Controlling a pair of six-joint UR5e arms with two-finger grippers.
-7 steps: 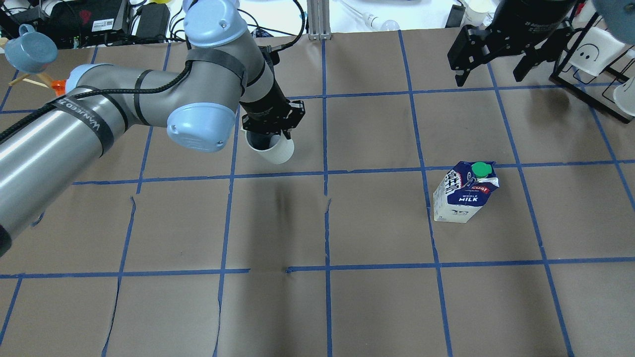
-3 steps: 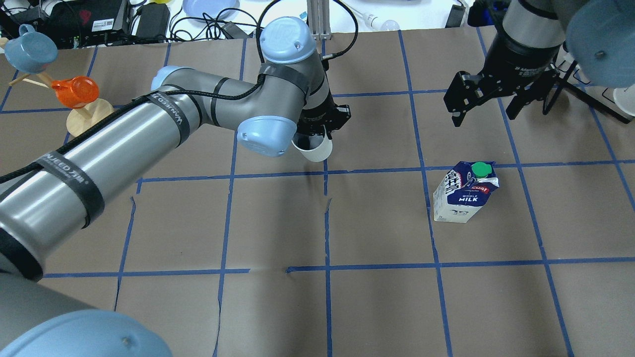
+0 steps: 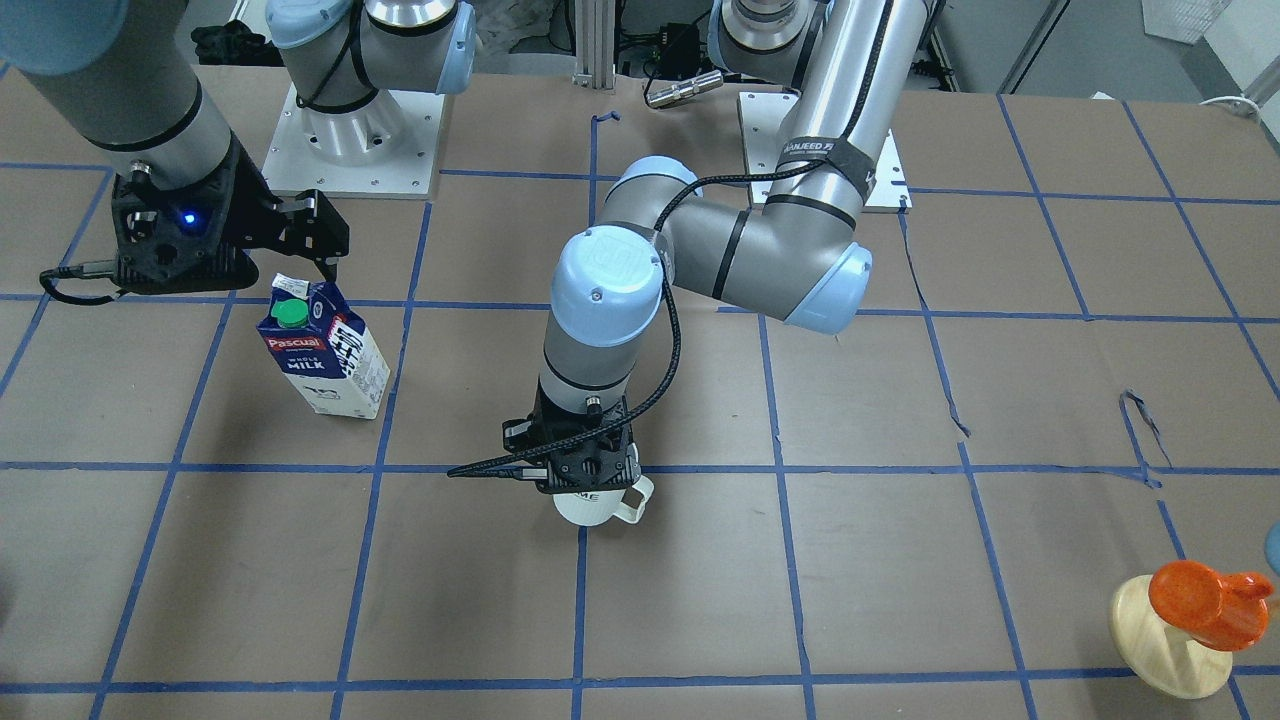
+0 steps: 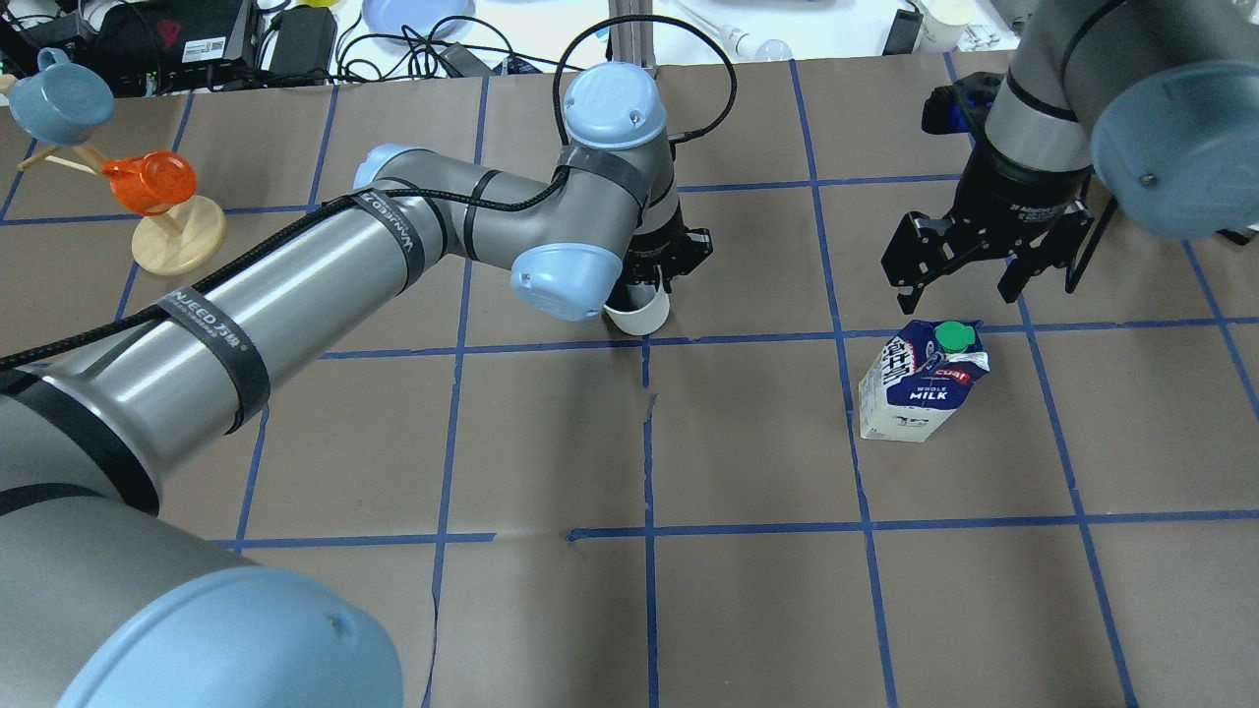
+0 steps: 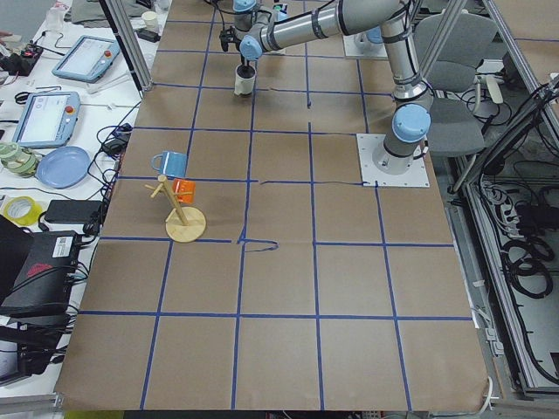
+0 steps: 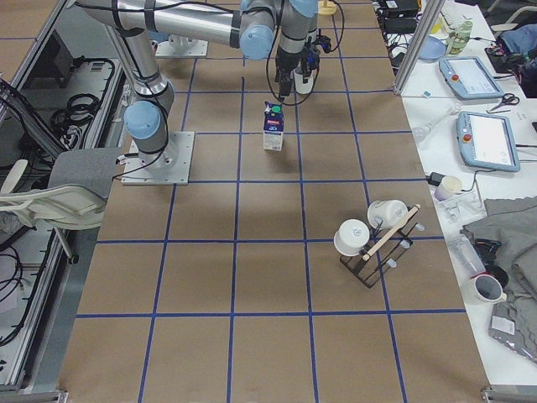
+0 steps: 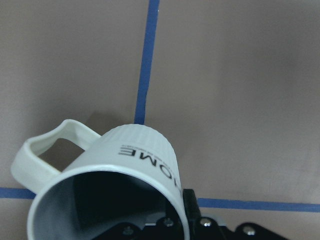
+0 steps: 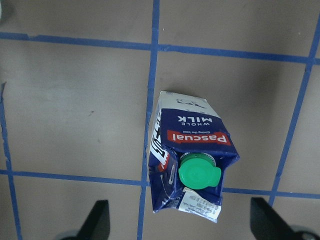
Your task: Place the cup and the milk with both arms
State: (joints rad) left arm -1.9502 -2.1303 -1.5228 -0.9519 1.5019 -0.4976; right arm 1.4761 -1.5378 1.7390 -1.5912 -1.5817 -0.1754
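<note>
The white cup (image 4: 641, 315), marked "HOME" (image 7: 145, 160), hangs tilted in my left gripper (image 4: 653, 283), which is shut on its rim. It is low over a blue tape crossing near the table's middle, and it also shows in the front view (image 3: 598, 505). I cannot tell if it touches the table. The milk (image 4: 923, 382) stands upright to the right, with its green cap on top (image 8: 199, 171). My right gripper (image 4: 958, 291) is open and empty, and it hovers above the carton's far side with the jaws spread wide.
A pale wooden stand (image 4: 178, 236) with an orange cup and a blue cup stands at the far left. A black rack with white mugs (image 6: 376, 239) stands at the table's right end. Cables and devices lie along the far edge.
My left arm has carried the cup to the right, to the tape crossing. My right gripper has come down and nearer, to just over the milk, still open.
</note>
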